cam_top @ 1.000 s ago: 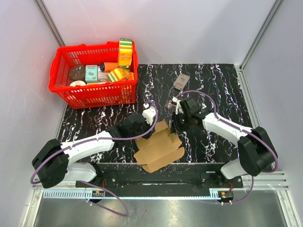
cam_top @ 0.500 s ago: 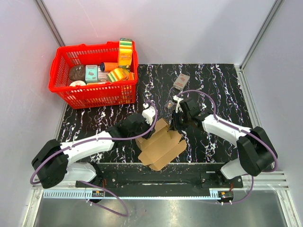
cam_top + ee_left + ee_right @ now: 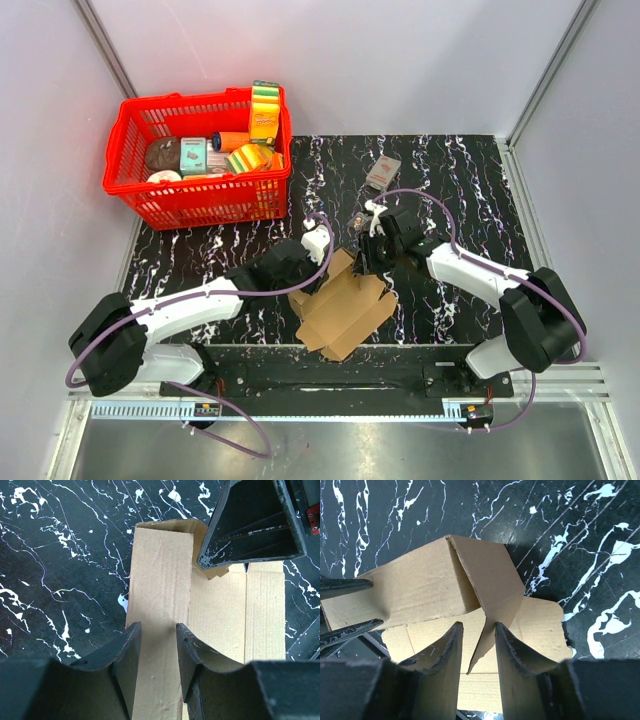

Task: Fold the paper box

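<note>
Because the paper box (image 3: 345,308) lies close to the arm bases, at about 6 o'clock on the marbled table (image 3: 470,180), both arms can work it with short reaches. It is only partly formed: most of the brown sheet is flat, with one long wall raised along its far-left side.

The left gripper (image 3: 157,647) comes in from 8 o'clock, its jaws set narrow on that raised wall. The right wrist view shows a fingertip on either side of the wall, so it appears clamped, most likely to keep the fold upright and stop the sheet sliding.

The right gripper (image 3: 478,650) reaches from 2 o'clock to the wall's far end, where a small end flap stands up at an angle. Its jaws are slightly parted around the flap's edge, with a sliver of space on each side, so they straddle it rather than pinch it. By this judgement the flap is being guided inward against the braced wall, and a loose hold risks it springing back.

Farther off, a small grey-and-red packet (image 3: 383,172) lies at 1 o'clock from the box, well apart. A red basket (image 3: 215,205) of groceries sits at 10 o'clock, clear of the work.
</note>
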### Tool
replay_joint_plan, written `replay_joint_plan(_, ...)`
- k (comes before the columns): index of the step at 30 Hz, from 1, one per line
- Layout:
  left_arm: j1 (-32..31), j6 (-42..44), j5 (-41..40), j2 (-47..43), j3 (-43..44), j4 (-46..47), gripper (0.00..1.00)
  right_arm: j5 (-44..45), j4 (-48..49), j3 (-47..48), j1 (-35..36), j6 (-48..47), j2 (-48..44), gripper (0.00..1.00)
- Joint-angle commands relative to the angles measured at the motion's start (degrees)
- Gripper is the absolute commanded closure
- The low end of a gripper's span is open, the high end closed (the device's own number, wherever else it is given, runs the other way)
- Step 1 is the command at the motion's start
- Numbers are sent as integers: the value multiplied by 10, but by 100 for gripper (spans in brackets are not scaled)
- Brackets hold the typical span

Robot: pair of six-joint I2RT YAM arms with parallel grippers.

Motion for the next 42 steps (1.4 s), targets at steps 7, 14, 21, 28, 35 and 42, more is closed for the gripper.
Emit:
replay_joint_plan(7,-4,-7,1,3,-5,21,62,-81,76,-35,6,19,-40,59)
replay_joint_plan(14,-4,-7,0,2,-7,18,62,-135,175,-73,6,35,-44,57)
replay_joint_plan(21,-4,-5,-1,2,-6,16,62,-156,243,-95,6,48,-21,57)
replay_joint_plan(28,-4,-4,0,5,-6,16,62,-184,296,-116,6,55,-19,56)
replay_joint_plan(35,-5,-3,1,4,-12,16,62,-170,213,-109,6,18,-102,54)
replay_joint_plan(42,-5,-3,0,0,-12,15,62,74,49,-86,5,11,-207,47)
